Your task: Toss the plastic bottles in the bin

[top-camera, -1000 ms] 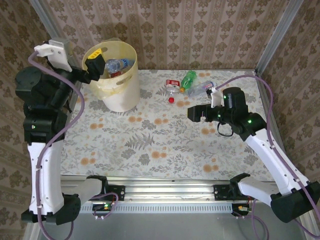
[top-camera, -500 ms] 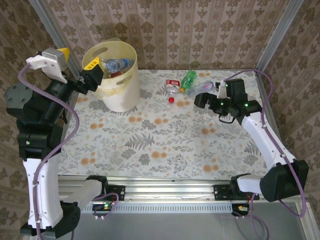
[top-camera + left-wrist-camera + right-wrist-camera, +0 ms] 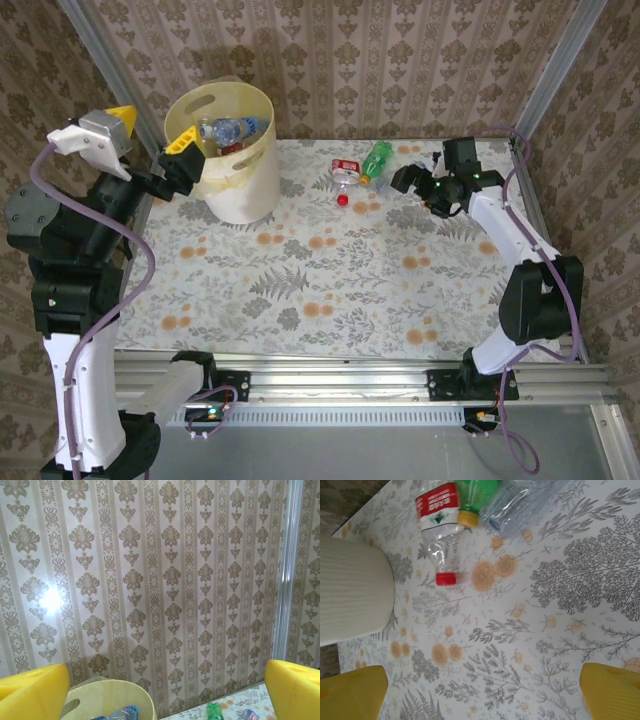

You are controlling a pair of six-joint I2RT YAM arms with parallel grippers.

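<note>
At the near edge of the flower-printed table (image 3: 300, 290), at 6 o'clock, both arm bases are sitting fixed; the action is taking place farther out. At 9 to 10 o'clock the left gripper (image 3: 165, 689) is hanging just outside the rim of the large pale yellow round plastic bin (image 3: 240, 190), its yellow fingers spread wide and carrying nothing. A second ago it was already open beside the bin's rim; it has barely moved since. At 2 o'clock the right gripper (image 3: 480, 692), likewise spread and empty, is hovering above the table, having swung out from mid-table toward the far edge. It is therefore probably lining up the next pick.

At 12 to 1 o'clock three bottles are still lying on the table, close together:
- a clear bottle with a red label and red cap (image 3: 343, 180)
- a green bottle with a yellow cap (image 3: 377, 158)
- a crumpled clear bottle (image 3: 520, 500), nearest this gripper

At 11 o'clock a clear blue-labelled bottle (image 3: 228, 129) is resting inside the bin among others.
</note>
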